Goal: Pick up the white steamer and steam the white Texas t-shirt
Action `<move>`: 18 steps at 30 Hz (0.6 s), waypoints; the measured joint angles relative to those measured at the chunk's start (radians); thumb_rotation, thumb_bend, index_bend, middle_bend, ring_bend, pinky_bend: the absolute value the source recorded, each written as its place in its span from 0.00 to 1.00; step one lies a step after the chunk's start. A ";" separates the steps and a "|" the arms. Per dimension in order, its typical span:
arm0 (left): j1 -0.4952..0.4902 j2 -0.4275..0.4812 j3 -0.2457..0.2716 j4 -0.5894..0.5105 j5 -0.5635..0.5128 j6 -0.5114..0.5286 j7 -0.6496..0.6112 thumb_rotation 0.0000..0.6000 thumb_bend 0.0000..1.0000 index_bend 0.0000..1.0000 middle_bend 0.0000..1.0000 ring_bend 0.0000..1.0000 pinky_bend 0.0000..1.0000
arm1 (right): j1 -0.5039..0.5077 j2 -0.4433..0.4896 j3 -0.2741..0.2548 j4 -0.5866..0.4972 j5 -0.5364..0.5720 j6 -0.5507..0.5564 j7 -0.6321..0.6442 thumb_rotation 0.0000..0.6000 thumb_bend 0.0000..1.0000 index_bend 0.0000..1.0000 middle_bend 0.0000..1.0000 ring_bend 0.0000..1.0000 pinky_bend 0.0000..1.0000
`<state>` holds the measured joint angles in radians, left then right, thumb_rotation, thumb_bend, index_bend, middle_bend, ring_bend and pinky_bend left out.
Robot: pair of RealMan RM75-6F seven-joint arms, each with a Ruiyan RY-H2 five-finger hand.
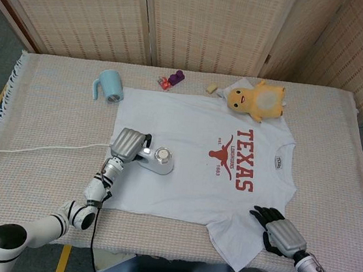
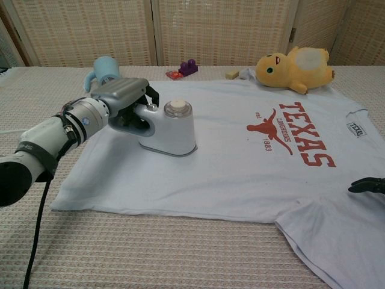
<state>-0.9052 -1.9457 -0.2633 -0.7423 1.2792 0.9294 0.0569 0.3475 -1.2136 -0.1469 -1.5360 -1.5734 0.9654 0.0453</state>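
On tee [image 1: 197, 170], L hand [image 1: 128, 145] grips steamer [image 2: 171, 127] handle, cap up; R hand [image 1: 282, 234] w/ fingers apart, holding nothing.

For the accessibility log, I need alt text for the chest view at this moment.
The left robot hand grips the white steamer by its handle, base on the white Texas t-shirt spread over the table. Behind the shirt sit a blue cup and a yellow plush toy; the right robot hand's fingertips show at the right edge.

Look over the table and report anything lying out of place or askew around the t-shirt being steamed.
The yellow plush toy lies on the top edge of the t-shirt, covering cloth the steamer in the left hand should reach. The near sleeve by the right hand lies slightly rumpled at the table's edge.
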 measured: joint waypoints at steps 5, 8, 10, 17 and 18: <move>0.049 0.017 0.038 0.006 0.018 0.024 -0.041 1.00 0.45 0.92 0.96 0.78 0.72 | 0.002 -0.001 0.003 -0.002 0.002 0.005 -0.001 0.88 0.86 0.00 0.00 0.00 0.00; 0.086 0.042 0.070 -0.016 0.046 0.056 -0.064 1.00 0.45 0.92 0.96 0.78 0.72 | 0.002 0.000 0.003 -0.003 0.004 0.008 -0.003 0.88 0.86 0.00 0.00 0.00 0.00; 0.113 0.065 0.098 -0.040 0.073 0.086 -0.076 1.00 0.45 0.92 0.96 0.78 0.72 | 0.001 0.001 0.002 -0.005 0.004 0.010 -0.005 0.88 0.86 0.00 0.00 0.00 0.00; 0.189 0.153 0.185 -0.139 0.169 0.192 -0.094 1.00 0.45 0.92 0.96 0.78 0.72 | -0.001 0.001 0.000 -0.008 0.005 0.016 -0.008 0.88 0.86 0.00 0.00 0.00 0.00; 0.195 0.164 0.194 -0.154 0.179 0.201 -0.094 1.00 0.45 0.92 0.96 0.78 0.72 | -0.001 0.001 0.000 -0.008 0.005 0.017 -0.008 0.88 0.86 0.00 0.00 0.00 0.00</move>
<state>-0.7101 -1.7819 -0.0697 -0.8960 1.4578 1.1306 -0.0366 0.3464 -1.2126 -0.1469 -1.5443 -1.5686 0.9822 0.0373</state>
